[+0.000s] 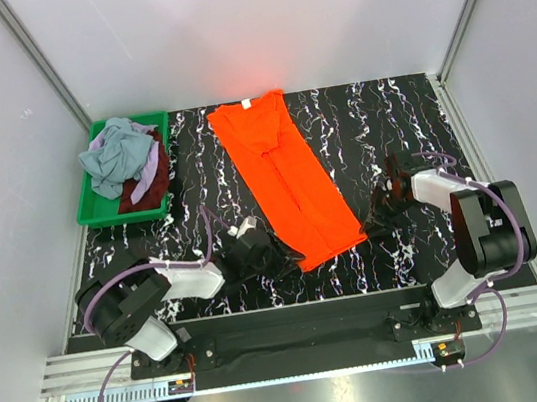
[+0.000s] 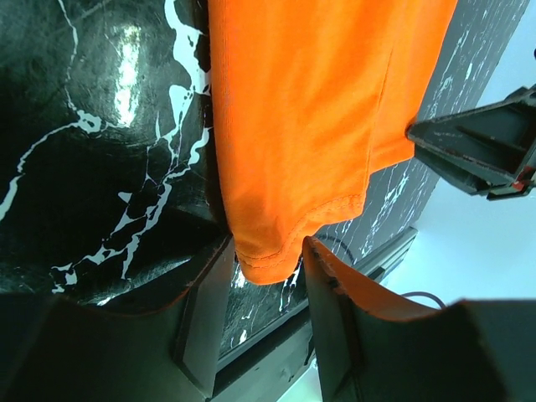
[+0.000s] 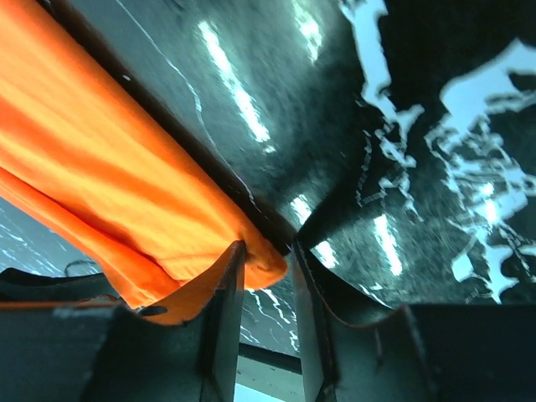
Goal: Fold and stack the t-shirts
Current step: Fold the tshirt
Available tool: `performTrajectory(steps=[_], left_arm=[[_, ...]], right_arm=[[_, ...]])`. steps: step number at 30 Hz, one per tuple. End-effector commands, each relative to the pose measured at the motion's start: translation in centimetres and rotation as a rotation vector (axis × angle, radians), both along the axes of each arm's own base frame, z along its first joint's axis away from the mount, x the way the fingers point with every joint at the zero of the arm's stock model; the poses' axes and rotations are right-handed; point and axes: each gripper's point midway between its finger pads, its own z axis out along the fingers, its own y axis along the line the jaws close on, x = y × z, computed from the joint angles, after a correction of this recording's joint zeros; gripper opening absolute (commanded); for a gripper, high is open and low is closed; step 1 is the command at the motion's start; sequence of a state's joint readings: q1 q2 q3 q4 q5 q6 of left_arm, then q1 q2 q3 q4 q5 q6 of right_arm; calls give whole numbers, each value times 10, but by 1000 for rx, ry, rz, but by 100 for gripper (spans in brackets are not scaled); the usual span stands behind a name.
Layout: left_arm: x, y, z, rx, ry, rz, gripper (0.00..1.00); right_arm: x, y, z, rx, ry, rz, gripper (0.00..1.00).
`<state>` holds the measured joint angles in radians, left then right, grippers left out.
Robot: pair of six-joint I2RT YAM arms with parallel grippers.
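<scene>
An orange-red t-shirt [image 1: 285, 173], folded lengthwise into a narrow strip, is lying on the black marble-patterned table [image 1: 398, 121]. Its long axis is running diagonally, with the collar end pointing to the far left and the hem end pointing to the near right, towards the arms. The left gripper [image 1: 293, 256] is reaching in low at the near-left corner of the hem. In the left wrist view its fingers [image 2: 205, 314] are standing partway open on either side of that corner, with the stitched edge sitting between them. The right gripper [image 1: 371, 224] is coming in from the right at the hem's other corner. In its own wrist view the fingers [image 3: 224, 318] are standing only narrowly apart, and the rounded end of the fold is resting at their tips; whether they are pinching the cloth cannot be told. At the far left a green bin [image 1: 125, 218] is holding the other shirts in a loose heap, well apart from the spread one: a grey-blue t-shirt [image 1: 116, 161] on top, a lilac t-shirt [image 1: 153, 160] beside it and a dark red t-shirt [image 1: 141, 193] at the near side.
</scene>
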<state>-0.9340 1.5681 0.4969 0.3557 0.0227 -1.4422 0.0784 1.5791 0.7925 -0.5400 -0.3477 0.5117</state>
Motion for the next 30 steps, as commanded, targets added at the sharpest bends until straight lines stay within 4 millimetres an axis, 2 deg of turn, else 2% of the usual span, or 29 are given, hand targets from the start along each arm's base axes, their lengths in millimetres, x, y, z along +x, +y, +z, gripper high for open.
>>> performTrajectory(steps=[1,10,13,15,19,20,23,27,30], left_arm=[[-14,26,-35,163,46,12,46],[-17,21,-33,159,36,11,41],[-16,20,-33,158,30,12,36],[-16,20,-32,154,22,7,31],[-16,19,-32,153,16,2,15],[-15,18,-32,151,14,1,11],[-15,17,-32,149,9,-6,0],[-17,17,-25,144,1,-18,0],[-20,25,-19,165,-13,-33,0]], right_arm=[[-7,-8,0,-48,4,-23,37],[-9,-7,-5,-39,7,-30,28],[-9,-7,-5,-41,6,-32,25],[-9,-7,-7,-41,8,-33,23],[-8,-7,-8,-40,6,-35,14],[-9,-7,-9,-39,9,-36,8],[-9,-4,-10,-24,7,-36,0],[-19,8,-9,1,24,-42,0],[-29,22,0,-10,18,-32,0]])
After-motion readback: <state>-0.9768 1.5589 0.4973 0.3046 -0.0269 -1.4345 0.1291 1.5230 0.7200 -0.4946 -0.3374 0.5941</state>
